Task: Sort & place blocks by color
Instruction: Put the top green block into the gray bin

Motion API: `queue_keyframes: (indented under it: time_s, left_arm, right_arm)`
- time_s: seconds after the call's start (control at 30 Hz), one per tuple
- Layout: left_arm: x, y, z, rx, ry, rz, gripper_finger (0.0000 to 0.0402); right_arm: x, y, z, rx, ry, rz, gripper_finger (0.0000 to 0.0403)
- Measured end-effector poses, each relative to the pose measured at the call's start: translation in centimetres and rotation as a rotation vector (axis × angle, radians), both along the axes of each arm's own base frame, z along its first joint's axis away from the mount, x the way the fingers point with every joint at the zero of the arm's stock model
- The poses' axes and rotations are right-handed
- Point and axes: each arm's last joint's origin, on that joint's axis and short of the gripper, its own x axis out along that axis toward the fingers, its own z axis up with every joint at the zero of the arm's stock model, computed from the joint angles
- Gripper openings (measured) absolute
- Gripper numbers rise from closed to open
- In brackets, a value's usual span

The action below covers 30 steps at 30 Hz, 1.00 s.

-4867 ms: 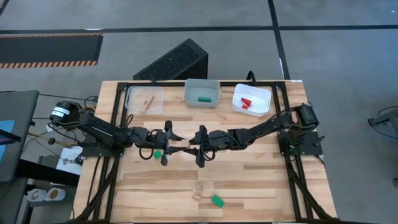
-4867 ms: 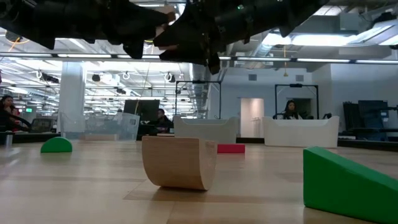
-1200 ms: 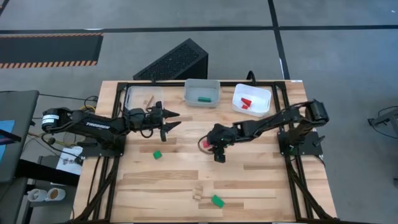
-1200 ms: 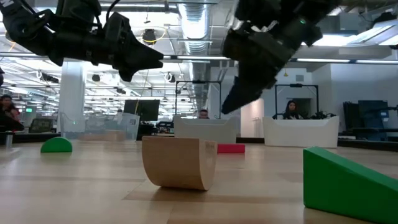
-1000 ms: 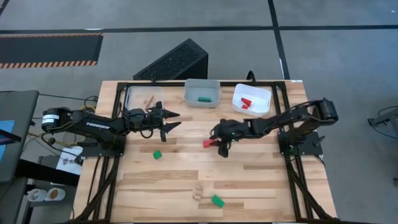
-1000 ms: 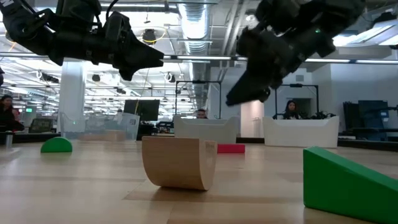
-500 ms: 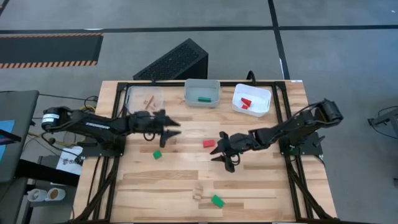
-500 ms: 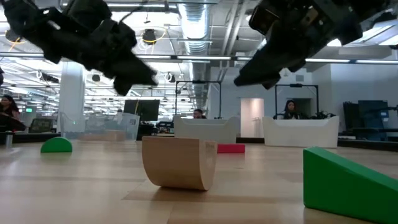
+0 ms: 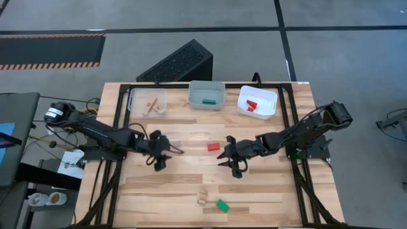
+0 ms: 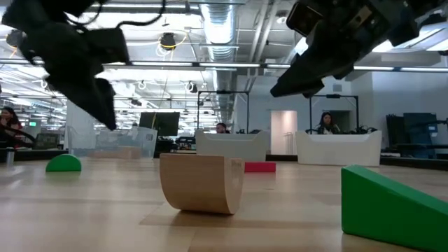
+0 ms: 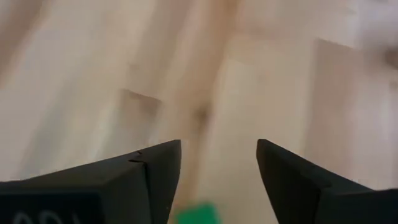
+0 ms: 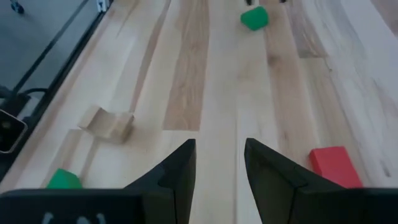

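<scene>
- The left end effector (image 9: pixel 159 160) sits left of the middle in the high view, low over the worktop (image 9: pixel 267 184), with its fingers open and empty.
- A small green block (image 11: pixel 196 214) peeks out between its fingers in the left wrist view. In the high view that block is hidden under it.
- The right end effector (image 9: pixel 231 156) is just right of the middle, open and holding nothing.
- The red block (image 9: pixel 213 147) lies flat on the worktop just beside it, a little up and to the left.
- A curved plain wood block (image 9: pixel 202 198) and a green wedge (image 9: pixel 222 205) lie close together near the bottom middle.
- Three trays at the top hold wood pieces (image 9: pixel 151 104), a green block (image 9: pixel 207 100) and red blocks (image 9: pixel 252 104).
- Half a second ago the left end effector was higher up and the green block showed. Now it has come down over it.
</scene>
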Motion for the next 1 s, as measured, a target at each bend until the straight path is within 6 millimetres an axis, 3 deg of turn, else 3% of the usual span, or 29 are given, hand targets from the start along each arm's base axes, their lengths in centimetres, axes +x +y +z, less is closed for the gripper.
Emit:
queue_keyframes:
  time_s: [0.1, 0.27, 0.5, 0.8, 1.0]
  left_arm:
    - [-0.6, -0.9, -0.1, -0.021, 0.032, -0.005, 0.0222]
    - [-2.1, -0.9, -1.0, -0.009, 0.175, 0.128, 0.0274]
    - [-2.6, -1.1, -1.9, -0.055, 0.174, 0.18, 0.0318]
    - [-3.4, -0.7, -3.8, -0.031, 0.175, 0.201, 0.0312]
    - [-3.4, -0.9, -4.9, 0.024, 0.202, 0.143, 0.0249]
  right_arm:
    - [0.0, 0.3, 0.1, 0.018, -0.014, 0.002, 0.0159]
    - [0.2, 0.4, 0.4, 0.028, -0.048, 0.004, 0.0159]
    - [0.3, 0.4, 0.7, 0.038, -0.079, 0.002, 0.0159]
    - [0.3, 0.4, 0.7, 0.042, -0.076, 0.0, 0.0159]
    - [0.3, 0.4, 0.6, 0.041, -0.065, -0.002, 0.0159]
